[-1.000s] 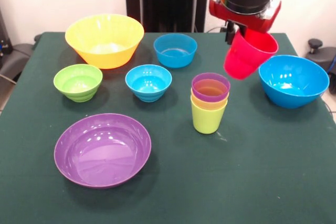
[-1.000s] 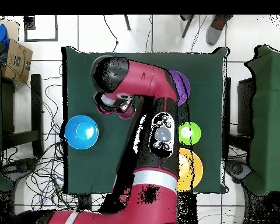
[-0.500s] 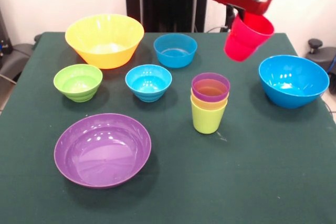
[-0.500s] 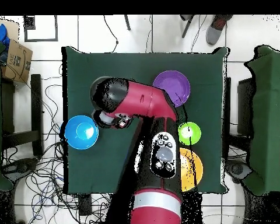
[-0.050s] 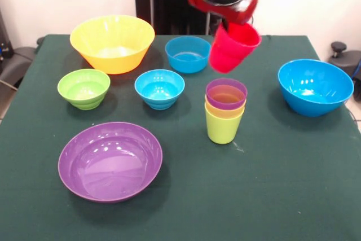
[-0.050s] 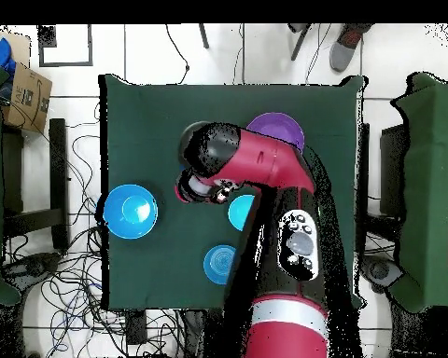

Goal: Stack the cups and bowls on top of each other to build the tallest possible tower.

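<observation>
The red cup [image 5: 233,46] has swung across in the last second — it was hanging up and to the left of the large blue bowl [image 5: 315,86], and now it hangs tilted in the air just above and a touch beyond the tower [image 5: 225,111], at about twelve o'clock from it. The gripper [image 5: 228,25] carries it by the rim; the fingers pinch the cup's wall, though the exact contact is half hidden behind the red wrist.

The tower itself is three cups so far: lime green at the bottom, yellow in it, purple on top, standing upright near the middle of the green table [image 5: 282,184]. Nothing touches it yet — the red cup is clear of the purple rim.

So the carry looks nearly done, and I'd judge the next move is to level the cup and lower it into the purple one. The tilt is the worry: if it goes down crooked it may catch the rim and topple the stack.

The bowls wait untouched — yellow-orange bowl [image 5: 112,42] at ten o'clock from the tower, purple bowl [image 5: 110,161] at eight, green bowl [image 5: 84,88] and the two small blue bowls [image 5: 159,88] off between.
</observation>
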{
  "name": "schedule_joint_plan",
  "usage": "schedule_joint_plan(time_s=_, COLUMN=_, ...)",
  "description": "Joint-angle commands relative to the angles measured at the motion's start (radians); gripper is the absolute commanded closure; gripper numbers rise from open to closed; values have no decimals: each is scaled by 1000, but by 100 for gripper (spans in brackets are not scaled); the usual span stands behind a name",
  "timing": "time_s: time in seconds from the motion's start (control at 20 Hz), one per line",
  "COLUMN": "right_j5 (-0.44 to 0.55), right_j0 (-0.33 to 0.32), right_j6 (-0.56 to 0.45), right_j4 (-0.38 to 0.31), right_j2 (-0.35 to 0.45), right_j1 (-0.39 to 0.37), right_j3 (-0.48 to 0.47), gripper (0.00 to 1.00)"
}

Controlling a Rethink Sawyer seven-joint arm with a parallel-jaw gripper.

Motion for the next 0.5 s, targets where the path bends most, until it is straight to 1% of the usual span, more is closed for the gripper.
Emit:
schedule_joint_plan(time_s=0.05, right_j5=-48, right_j0=-43, right_j6=-155, right_j4=-89, right_j2=138, right_j1=121, right_j3=-97, gripper=100)
schedule_joint_plan(time_s=0.1, right_j5=-42, right_j0=-45, right_j6=-145, right_j4=-92, right_j2=143, right_j1=143, right_j3=-128, gripper=100)
schedule_joint_plan(time_s=0.15, right_j5=-44, right_j0=-44, right_j6=-134, right_j4=-92, right_j2=146, right_j1=146, right_j3=-129, gripper=100)
schedule_joint_plan(time_s=0.2, right_j5=-31, right_j0=-42, right_j6=-124, right_j4=-95, right_j2=150, right_j1=161, right_j3=-159, gripper=100)
schedule_joint_plan(time_s=0.5, right_j5=-23, right_j0=-36, right_j6=-94, right_j4=-89, right_j2=159, right_j1=149, right_j3=-149, gripper=100)
